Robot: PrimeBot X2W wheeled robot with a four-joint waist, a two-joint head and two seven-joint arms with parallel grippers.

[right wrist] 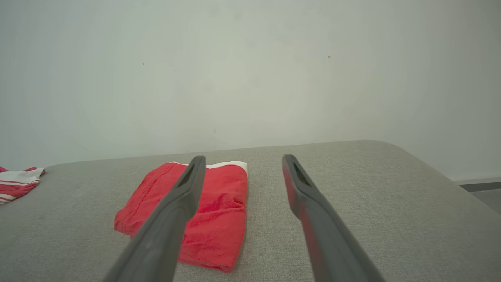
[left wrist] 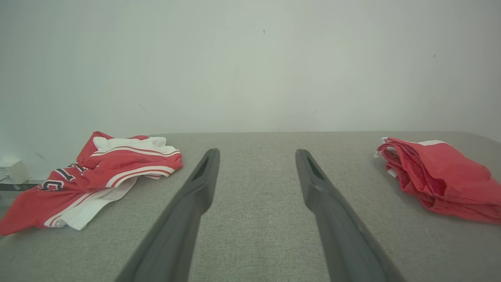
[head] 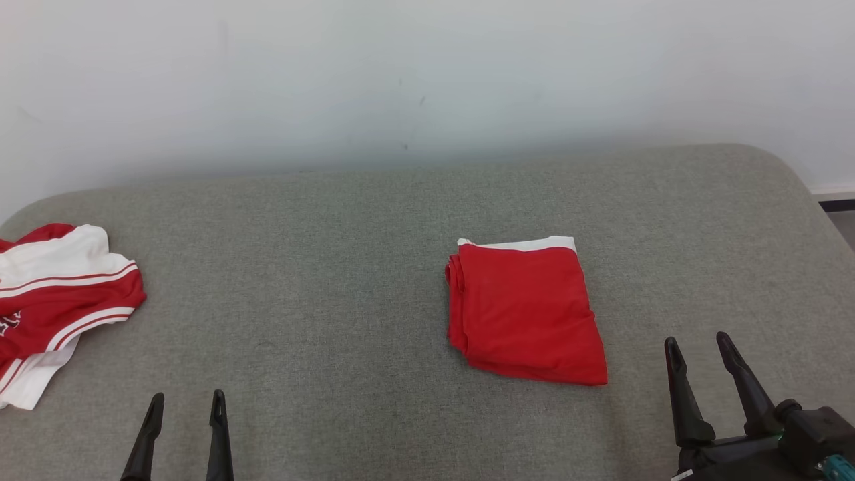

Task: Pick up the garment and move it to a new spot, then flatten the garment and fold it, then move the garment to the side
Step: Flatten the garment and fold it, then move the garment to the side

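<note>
The left hand [head: 188, 395] has two long matte black fingers [head: 143, 447], slim blades that taper to narrow rounded tips. Seen close, they look dark grey, each with a shallow elongated slot [left wrist: 201, 169] sunk into the inner face just below the tip. The right hand [head: 697, 339] has the same pair of tapering black fingers, which widen into a chunky black base [head: 728, 457]. To its right, a rounded black knob [head: 788, 407] sits on a blocky black housing [head: 818, 434]. A small teal part [head: 838, 464] shows at the near right corner, and a small white mark [head: 682, 475] on the base's near edge.
</note>
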